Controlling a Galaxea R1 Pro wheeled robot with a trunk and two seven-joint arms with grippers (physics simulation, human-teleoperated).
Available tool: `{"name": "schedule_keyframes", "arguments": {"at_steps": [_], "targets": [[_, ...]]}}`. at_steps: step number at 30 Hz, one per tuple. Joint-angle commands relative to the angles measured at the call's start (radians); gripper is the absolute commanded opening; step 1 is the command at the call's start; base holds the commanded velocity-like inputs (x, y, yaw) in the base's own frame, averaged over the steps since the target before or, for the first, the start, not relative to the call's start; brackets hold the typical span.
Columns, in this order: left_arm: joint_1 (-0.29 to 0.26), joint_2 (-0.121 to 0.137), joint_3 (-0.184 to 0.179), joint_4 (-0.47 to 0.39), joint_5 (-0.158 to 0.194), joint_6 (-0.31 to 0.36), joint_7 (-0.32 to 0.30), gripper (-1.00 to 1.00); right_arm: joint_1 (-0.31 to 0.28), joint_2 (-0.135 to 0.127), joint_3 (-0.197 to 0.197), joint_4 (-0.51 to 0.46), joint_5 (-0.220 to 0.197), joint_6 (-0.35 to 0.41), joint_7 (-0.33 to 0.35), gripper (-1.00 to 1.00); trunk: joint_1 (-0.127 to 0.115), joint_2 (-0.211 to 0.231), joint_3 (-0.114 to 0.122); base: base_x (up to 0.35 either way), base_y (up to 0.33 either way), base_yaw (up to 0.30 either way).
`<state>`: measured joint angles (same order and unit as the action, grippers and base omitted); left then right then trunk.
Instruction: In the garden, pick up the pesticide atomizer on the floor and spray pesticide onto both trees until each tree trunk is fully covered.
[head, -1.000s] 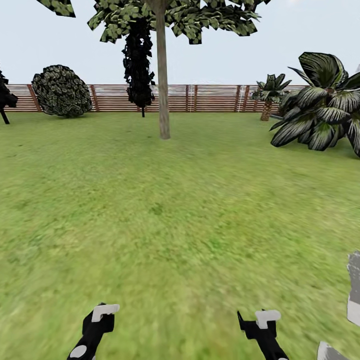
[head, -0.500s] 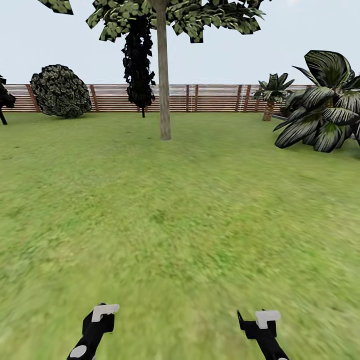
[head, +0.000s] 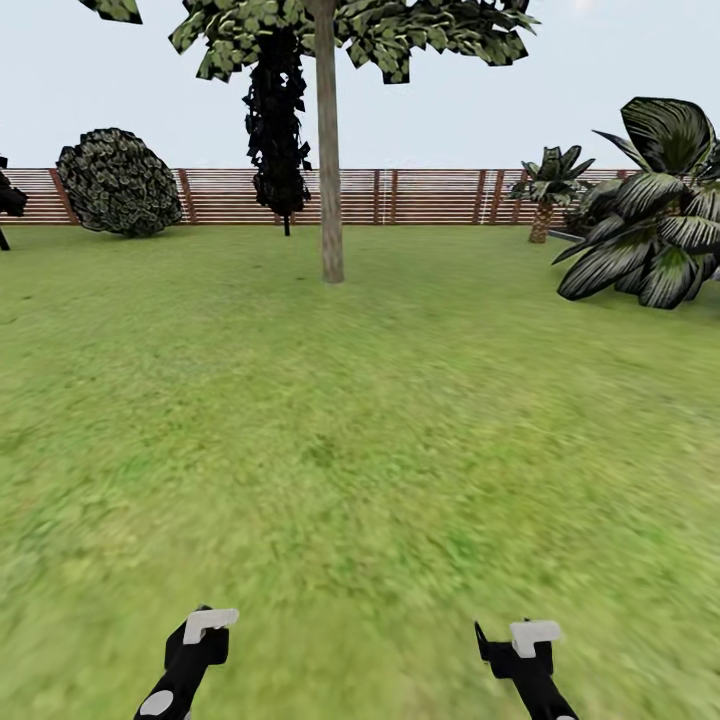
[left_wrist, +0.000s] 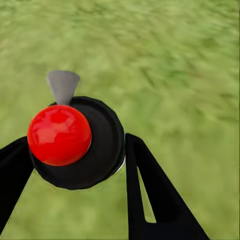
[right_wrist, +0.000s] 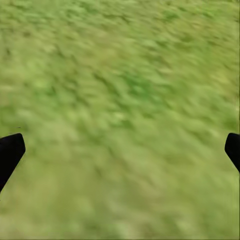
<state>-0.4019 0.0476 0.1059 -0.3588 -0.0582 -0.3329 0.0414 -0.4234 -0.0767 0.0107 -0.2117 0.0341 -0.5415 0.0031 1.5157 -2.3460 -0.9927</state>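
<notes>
Open lawn (head: 380, 450) lies bare all the way to the fence (head: 420, 195), and the one thick tree trunk (head: 330, 180) stands upright well ahead, slightly toward the left arm's side. The left pincer (head: 200, 635) is clenched on what I take for the pesticide atomizer (left_wrist: 102, 145), grey spout forward. The right pincer (head: 525, 645) hangs released and holds nothing.

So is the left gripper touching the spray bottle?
Touching. In the left wrist view the left gripper has its fingers against both sides of the pesticide atomizer.

Fenced garden: green lawn (head: 360, 450), slat fence (head: 430, 195), trees (head: 328, 150)
</notes>
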Motion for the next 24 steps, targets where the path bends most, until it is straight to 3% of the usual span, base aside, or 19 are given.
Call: {"name": "schedule_keyframes", "arguments": {"at_steps": [1, 24], "targets": [[0.0, 0.0, 0.0, 0.0, 0.0, 0.0, 0.0, -1.0, 0.0, 0.0, 0.0, 0.0, 0.0, 0.0, 0.0, 1.0, 0.0, 0.0, 0.0, 0.33, 0.089, 0.0], [0.0, 0.0, 0.0, 0.0, 0.0, 0.0, 0.0, -1.0, 0.0, 0.0, 0.0, 0.0, 0.0, 0.0, 0.0, 1.0, 0.0, 0.0, 0.0, 0.33, 0.089, 0.0]]}}
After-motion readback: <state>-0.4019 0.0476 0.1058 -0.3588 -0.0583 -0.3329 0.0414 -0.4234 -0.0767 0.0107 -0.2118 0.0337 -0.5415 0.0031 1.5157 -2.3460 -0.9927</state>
